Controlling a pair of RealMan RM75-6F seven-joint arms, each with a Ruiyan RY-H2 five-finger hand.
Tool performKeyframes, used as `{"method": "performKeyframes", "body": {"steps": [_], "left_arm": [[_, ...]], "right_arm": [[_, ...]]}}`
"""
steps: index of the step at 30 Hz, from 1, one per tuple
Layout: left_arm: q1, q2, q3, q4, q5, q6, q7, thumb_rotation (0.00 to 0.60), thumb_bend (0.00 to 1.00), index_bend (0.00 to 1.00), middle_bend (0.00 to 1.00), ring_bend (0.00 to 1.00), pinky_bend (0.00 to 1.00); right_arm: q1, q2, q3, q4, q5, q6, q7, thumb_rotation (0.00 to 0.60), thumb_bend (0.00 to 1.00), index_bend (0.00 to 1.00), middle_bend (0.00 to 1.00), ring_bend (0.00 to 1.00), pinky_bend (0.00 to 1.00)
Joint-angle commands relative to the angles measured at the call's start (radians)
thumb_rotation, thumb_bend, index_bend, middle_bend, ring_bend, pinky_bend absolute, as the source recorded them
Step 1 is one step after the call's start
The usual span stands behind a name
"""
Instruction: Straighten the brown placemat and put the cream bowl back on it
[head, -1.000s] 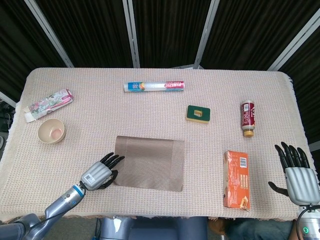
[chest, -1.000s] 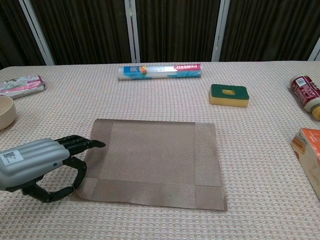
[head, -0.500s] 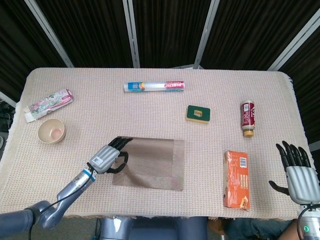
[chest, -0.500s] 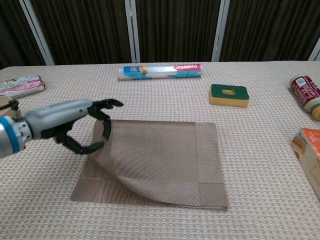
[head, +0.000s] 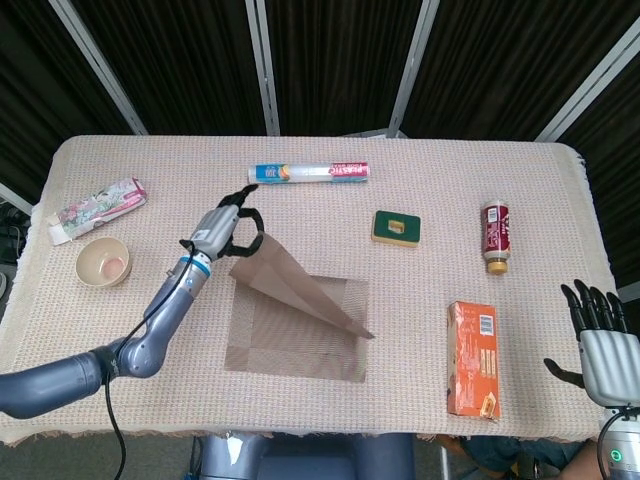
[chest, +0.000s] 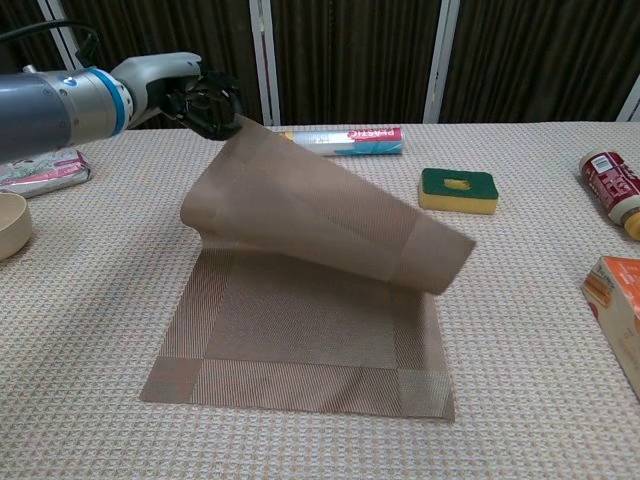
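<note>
The left hand (head: 232, 222) is raised above the table (head: 420, 330) and pinches one corner of the placemat (chest: 300, 330), its fingers (chest: 215, 100) curled round the edge. The lifted part of the mat hangs from that grip as a sloping, curved sheet that folds over toward the right (in the head view it reads as a brown triangle over the flat part). The rest of the mat lies flat on the cloth in the middle of the table, near the front edge. The bowl (head: 102, 262) stands upright on the cloth well to the left of the mat, apart from it, with a flowered packet (head: 97, 209) just behind it. Behind the mat lies a wrap roll (head: 308, 173), partly hidden by the raised sheet in the chest view. A sponge (head: 396, 227) sits to the right of the mat's far side, a bottle (head: 494, 237) lies further right, and an orange box (head: 472, 358) lies near the front right. The right hand (head: 600, 345) hangs off the right front corner of the table, fingers spread and holding nothing.
</note>
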Motion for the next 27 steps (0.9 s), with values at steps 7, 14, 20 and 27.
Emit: {"method": "performKeyframes", "body": {"steps": [7,14,20,27], "left_arm": [[-0.067,0.0,-0.02,0.269,-0.171,-0.1,0.025,0.6,0.5,0.74,0.0,0.0,0.0],[-0.053,-0.038,0.008,0.392,-0.154,-0.119,-0.015,0.6,0.5,0.73,0.0,0.0,0.0],[-0.021,-0.065,0.057,0.471,-0.084,-0.101,-0.028,0.6,0.34,0.48,0.0,0.0,0.0],[0.046,-0.046,0.149,0.458,0.025,-0.027,0.015,0.6,0.04,0.0,0.0,0.0,0.0]], "right_arm": [[0.009,-0.011,0.014,0.014,0.043,-0.02,-0.01,0.6,0.0,0.0,0.0,0.0,0.0],[0.014,-0.021,0.014,0.015,0.05,-0.027,-0.027,0.6,0.0,0.0,0.0,0.0,0.0],[0.018,-0.028,0.01,0.017,0.051,-0.034,-0.039,0.6,0.0,0.0,0.0,0.0,0.0],[0.024,-0.033,0.001,0.018,0.046,-0.049,-0.047,0.6,0.0,0.0,0.0,0.0,0.0]]}}
